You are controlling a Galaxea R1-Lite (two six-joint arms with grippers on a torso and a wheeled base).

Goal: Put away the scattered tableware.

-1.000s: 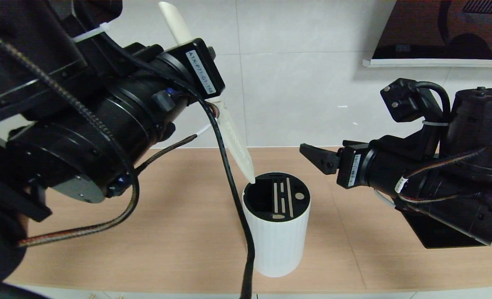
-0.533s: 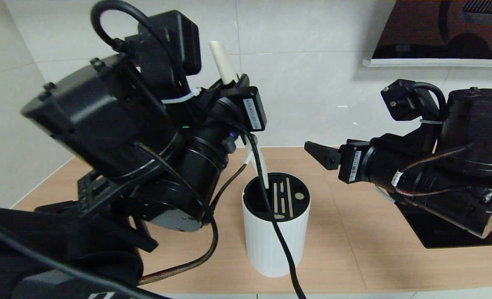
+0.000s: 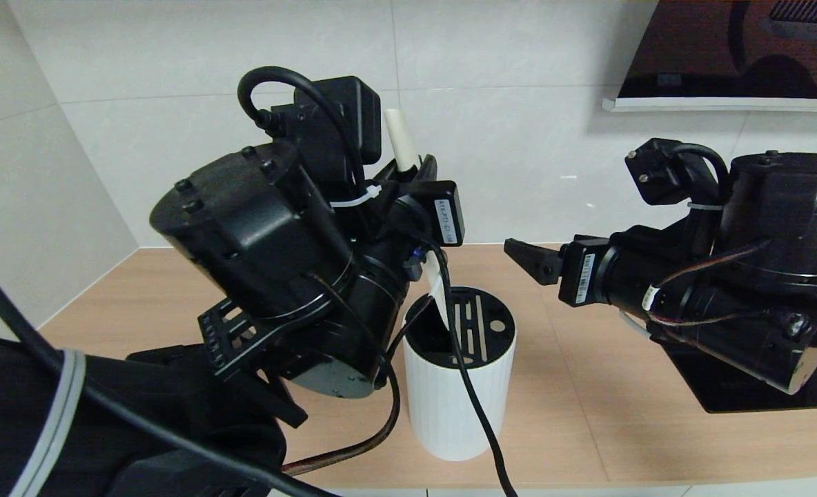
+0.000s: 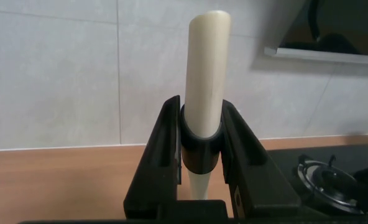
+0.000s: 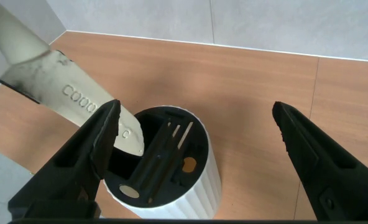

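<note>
"Left gripper, what has it got?"
"It's clamped on the cream handle of a knife, one finger on each side (the handle's end pokes up past them). The pale blade runs down beneath that gripper at a tilt, and its tip sits inside the large opening in the black top of the white holder."
"Where is the holder from there?"
"Just below the left gripper and a little toward the right one, upright on the wooden counter. Its narrow slots and round hole lie on the side nearer the right gripper."
"And the right gripper?"
"Jaws spread wide, holding nothing. It hangs above the holder's rim and off to its side, apart from both the holder and the blade, pointing toward the left gripper."
"Anything else nearby?"
"A black cooktop on the counter, under the right arm"
</note>
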